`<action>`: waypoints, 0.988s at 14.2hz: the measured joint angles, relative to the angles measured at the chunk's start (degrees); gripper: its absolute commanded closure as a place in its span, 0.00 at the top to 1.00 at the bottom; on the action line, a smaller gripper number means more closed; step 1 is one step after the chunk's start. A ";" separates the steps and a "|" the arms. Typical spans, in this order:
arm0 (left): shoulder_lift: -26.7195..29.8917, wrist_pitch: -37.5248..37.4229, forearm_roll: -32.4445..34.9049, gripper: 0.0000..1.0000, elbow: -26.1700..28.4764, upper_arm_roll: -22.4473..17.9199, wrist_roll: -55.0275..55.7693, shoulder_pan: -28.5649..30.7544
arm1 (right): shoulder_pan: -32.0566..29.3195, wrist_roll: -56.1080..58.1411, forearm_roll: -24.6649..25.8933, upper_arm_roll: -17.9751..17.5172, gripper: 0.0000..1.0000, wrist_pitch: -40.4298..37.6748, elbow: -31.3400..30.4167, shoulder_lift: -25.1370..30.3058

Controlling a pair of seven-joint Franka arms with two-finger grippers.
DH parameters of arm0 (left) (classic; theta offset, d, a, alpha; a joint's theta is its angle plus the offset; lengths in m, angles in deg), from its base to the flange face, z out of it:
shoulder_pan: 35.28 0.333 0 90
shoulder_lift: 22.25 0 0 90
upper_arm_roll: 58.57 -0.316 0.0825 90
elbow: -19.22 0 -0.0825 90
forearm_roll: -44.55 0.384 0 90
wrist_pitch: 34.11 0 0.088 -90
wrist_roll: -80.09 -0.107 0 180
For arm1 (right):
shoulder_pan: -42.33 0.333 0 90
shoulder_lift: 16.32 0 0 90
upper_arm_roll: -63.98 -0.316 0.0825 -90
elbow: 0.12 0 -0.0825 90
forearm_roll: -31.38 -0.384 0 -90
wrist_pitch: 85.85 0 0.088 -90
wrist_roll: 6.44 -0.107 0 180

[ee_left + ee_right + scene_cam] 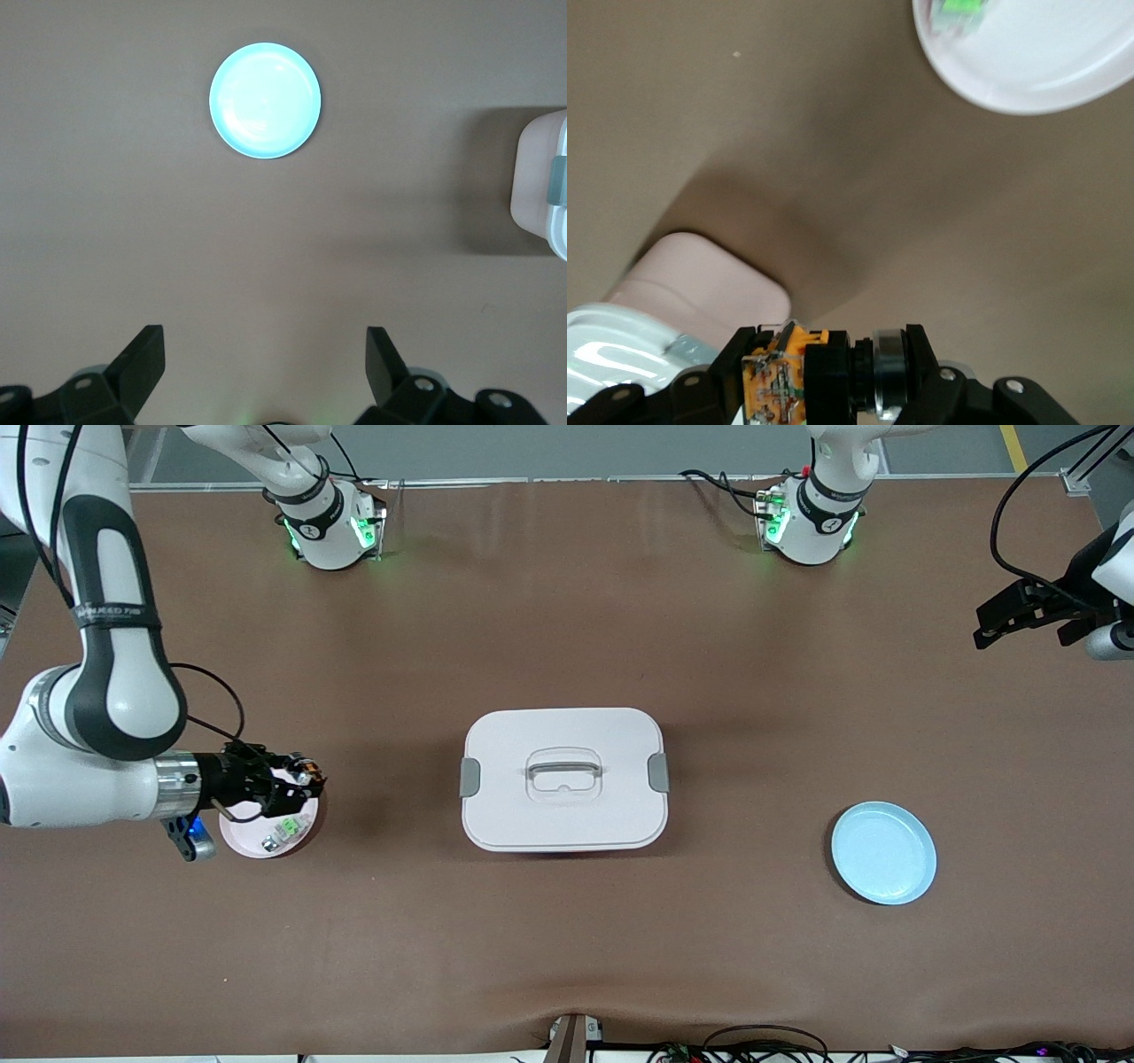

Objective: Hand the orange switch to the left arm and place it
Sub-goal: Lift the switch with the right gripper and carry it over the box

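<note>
My right gripper (299, 776) is shut on the orange switch (303, 766), a small black part with an orange middle, held high above the pink plate (248, 837) at the right arm's end of the table. In the right wrist view the orange switch (799, 376) sits clamped between the fingers (926, 363) of the right gripper (824, 379). The white box (564, 779) with its grey handle stands mid-table. My left gripper (997, 624) hangs high over the left arm's end of the table; in its own view the left gripper (264, 359) is open with nothing in it.
A light blue plate (883, 853) lies toward the left arm's end, also seen as the blue plate (265, 100). A small green-and-clear part (285, 830) rests on the pink plate (1036, 62). A corner of the box (540, 186) shows in the left wrist view.
</note>
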 measured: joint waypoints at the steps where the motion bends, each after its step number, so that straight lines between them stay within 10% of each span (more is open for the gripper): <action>1: -0.02 -0.02 0.00 1.00 0.13 -0.05 0.00 0.05 | 1.60 -4.70 -1.04 -0.07 0.00 -0.92 1.96 0.04; 14: -0.23 1.42 -5.86 1.00 0.18 2.57 0.04 -1.70 | 6.32 -37.63 -7.78 -5.67 0.00 -4.63 14.62 0.21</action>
